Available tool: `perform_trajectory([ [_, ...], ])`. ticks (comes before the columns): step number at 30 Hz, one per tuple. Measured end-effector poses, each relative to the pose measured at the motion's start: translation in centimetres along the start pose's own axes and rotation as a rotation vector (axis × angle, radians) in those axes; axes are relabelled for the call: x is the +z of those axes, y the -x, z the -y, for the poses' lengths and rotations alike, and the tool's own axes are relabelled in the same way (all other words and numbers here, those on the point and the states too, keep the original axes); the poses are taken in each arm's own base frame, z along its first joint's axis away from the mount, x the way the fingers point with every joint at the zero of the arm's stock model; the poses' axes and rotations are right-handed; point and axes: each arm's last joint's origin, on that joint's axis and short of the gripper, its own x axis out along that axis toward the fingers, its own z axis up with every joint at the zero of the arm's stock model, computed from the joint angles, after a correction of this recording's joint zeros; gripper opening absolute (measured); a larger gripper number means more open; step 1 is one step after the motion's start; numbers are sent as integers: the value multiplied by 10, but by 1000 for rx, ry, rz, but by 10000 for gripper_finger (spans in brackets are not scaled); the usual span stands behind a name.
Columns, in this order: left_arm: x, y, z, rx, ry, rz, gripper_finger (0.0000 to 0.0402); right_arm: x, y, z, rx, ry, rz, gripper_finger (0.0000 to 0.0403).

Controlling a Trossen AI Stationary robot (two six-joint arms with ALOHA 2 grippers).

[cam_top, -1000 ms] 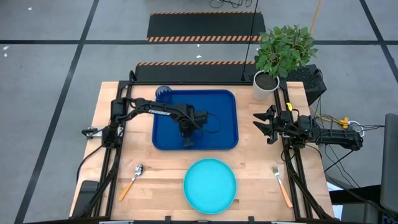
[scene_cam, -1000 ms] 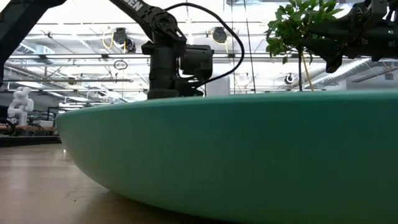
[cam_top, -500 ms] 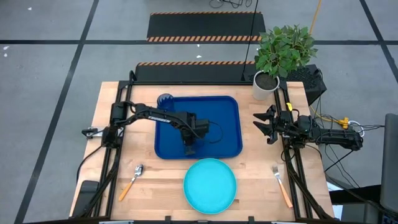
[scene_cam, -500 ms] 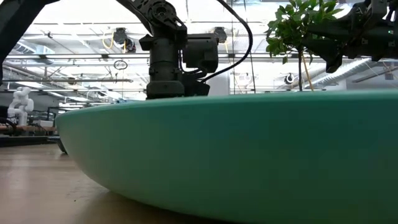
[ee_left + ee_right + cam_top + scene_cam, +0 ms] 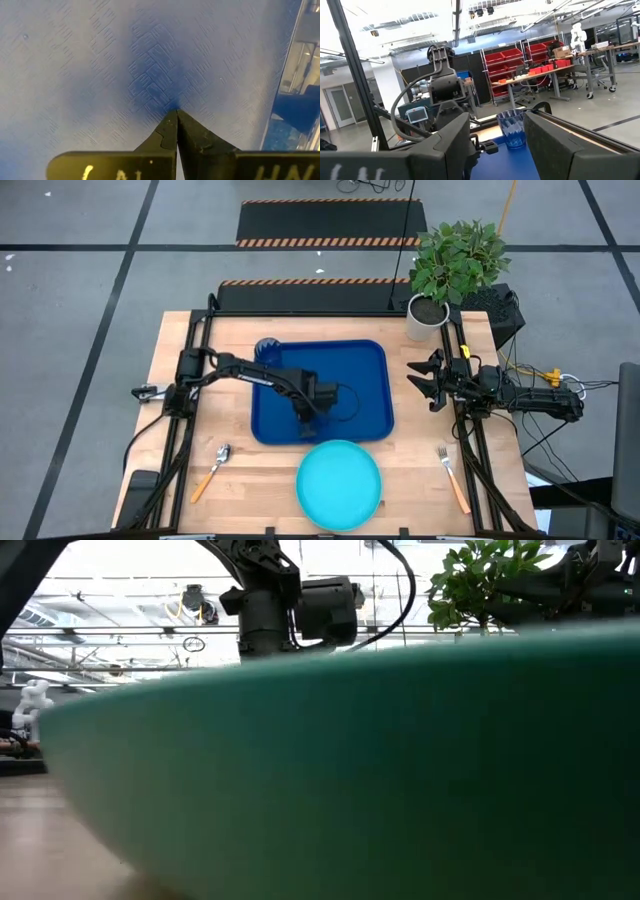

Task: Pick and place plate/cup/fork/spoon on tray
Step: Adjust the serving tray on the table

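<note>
The left gripper (image 5: 309,423), fingers pressed shut on the tray (image 5: 350,370) floor, has dragged the tray nearer the table's front edge, now touching the plate (image 5: 339,482). The right gripper (image 5: 422,379) waits partly open at the right edge.

cup (image 5: 265,348) on tray (image 5: 370,385), plate (image 5: 339,483) before

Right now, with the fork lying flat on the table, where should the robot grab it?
Probably the orange handle of the fork, coming straight down from above. The fork lies flat on the wooden table, tines toward the tray side, so only a top-down pinch across the narrow handle can close around it. The open right gripper sits on that side, so it looks best placed.
</note>
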Motion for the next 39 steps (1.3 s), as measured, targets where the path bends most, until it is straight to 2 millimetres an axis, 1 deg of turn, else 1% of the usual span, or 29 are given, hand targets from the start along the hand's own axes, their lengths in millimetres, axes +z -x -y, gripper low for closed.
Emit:
perform_trajectory([
  [6, -2, -1, 9, -2, -6, -3, 1, 0, 0, 0, 0, 0, 0, 183],
  [10, -2, -1, 12, 2, -5, -5, 1, 0, 0, 0, 0, -3, 0, 183],
  [25, -6, -2, 10, -7, -19, -50, 1, 0, 0, 0, 2, -4, -1, 183],
  [33, -2, 6, -3, -9, -6, -48, 1, 0, 0, 0, 2, -4, -1, 183],
  [39, 2, 9, -14, 27, 3, -26, 1, -1, 0, 0, 0, -2, -11, 183],
])
